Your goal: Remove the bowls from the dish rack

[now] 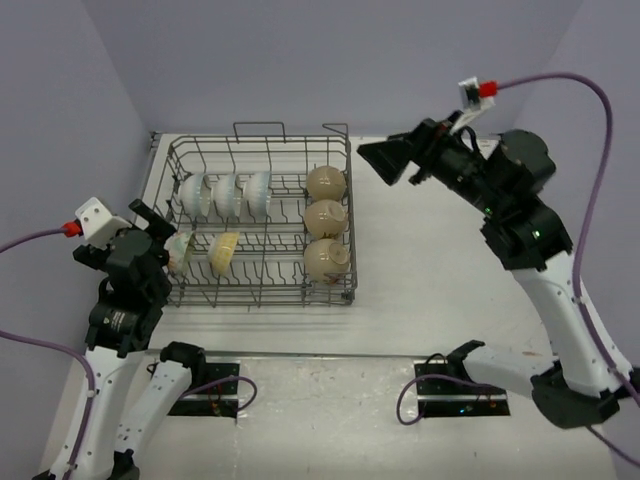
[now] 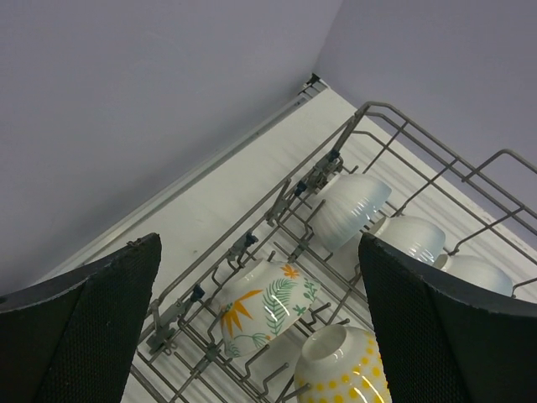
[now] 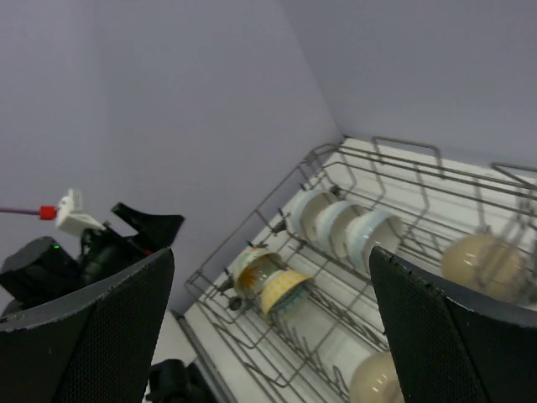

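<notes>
Left gripper (image 2: 258, 245), my fingers wide, at dish rack (image 1: 260, 300) left rim; leaf-painted bowl (image 2: 267, 307) just inside, standing on edge. Right gripper (image 3: 270, 253) wide too, beyond rack's right side.

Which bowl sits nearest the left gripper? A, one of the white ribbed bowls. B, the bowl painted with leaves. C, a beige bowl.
B: the left wrist view shows the leaf-painted bowl just ahead of the open left gripper. The white bowls stand farther back, and the beige bowls line the opposite side of the dish rack.
</notes>
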`<action>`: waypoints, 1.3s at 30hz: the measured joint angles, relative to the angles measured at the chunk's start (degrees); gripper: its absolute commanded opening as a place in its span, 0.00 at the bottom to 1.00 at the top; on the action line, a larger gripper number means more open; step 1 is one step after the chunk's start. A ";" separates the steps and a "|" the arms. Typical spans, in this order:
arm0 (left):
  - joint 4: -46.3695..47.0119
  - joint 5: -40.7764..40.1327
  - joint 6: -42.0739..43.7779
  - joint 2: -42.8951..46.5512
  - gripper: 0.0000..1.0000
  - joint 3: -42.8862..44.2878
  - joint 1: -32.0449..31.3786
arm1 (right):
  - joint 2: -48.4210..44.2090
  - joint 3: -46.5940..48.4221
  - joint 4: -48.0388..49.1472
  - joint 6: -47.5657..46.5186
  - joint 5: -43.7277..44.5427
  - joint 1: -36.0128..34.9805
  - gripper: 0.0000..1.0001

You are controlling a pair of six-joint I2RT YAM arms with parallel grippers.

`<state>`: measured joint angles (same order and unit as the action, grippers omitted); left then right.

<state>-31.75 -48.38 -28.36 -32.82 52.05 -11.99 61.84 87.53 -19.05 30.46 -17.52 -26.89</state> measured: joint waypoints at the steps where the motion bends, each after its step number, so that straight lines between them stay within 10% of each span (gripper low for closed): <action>1: 0.09 0.00 -0.07 -0.04 1.00 -0.17 0.04 | 3.89 3.28 -0.17 0.11 0.81 -2.75 0.98; 15: 0.46 0.42 -0.13 0.11 1.00 -0.48 0.35 | 42.93 19.80 -3.80 12.92 19.78 -29.62 0.96; 39: 0.81 0.44 -0.11 1.68 1.00 -1.18 0.31 | 54.40 13.70 -1.01 38.16 27.15 -35.47 0.88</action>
<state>-30.94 -47.94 -28.47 -31.14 50.87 -11.68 116.25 101.23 -20.05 68.62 9.63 -62.37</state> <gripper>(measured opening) 0.997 0.885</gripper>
